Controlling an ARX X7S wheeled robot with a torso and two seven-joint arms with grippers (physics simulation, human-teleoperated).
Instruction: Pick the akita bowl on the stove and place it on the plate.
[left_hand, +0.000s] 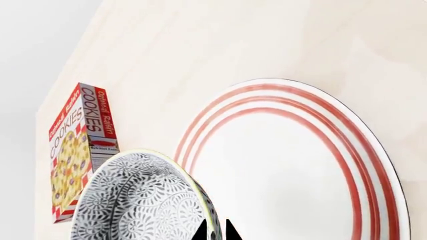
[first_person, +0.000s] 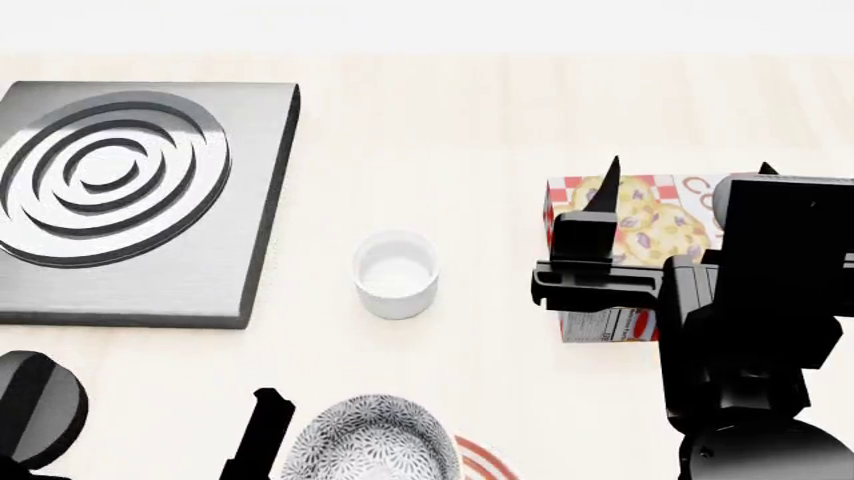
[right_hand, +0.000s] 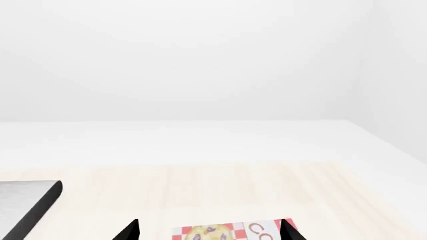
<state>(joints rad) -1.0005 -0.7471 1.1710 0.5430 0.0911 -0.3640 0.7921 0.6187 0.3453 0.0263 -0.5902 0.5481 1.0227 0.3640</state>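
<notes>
The akita bowl (left_hand: 140, 200), white with a dark speckled floral pattern, hangs tilted in my left gripper (left_hand: 215, 231), whose two black fingertips are shut on its rim, one inside and one outside. It hovers by the edge of the plate (left_hand: 293, 165), a large white disc with red rings. In the head view the akita bowl (first_person: 371, 442) is at the bottom edge, with a sliver of the plate (first_person: 483, 462) beside it. The stove (first_person: 127, 190) at far left has nothing on its burner. My right gripper (right_hand: 209, 231) is open and holds nothing.
A small plain white cup (first_person: 395, 272) stands mid-table between the stove and a cookies box (first_person: 627, 230). The right arm (first_person: 747, 330) rises over that box (left_hand: 80, 150). A black knob (first_person: 34, 405) shows at lower left. The table's edge runs behind the box.
</notes>
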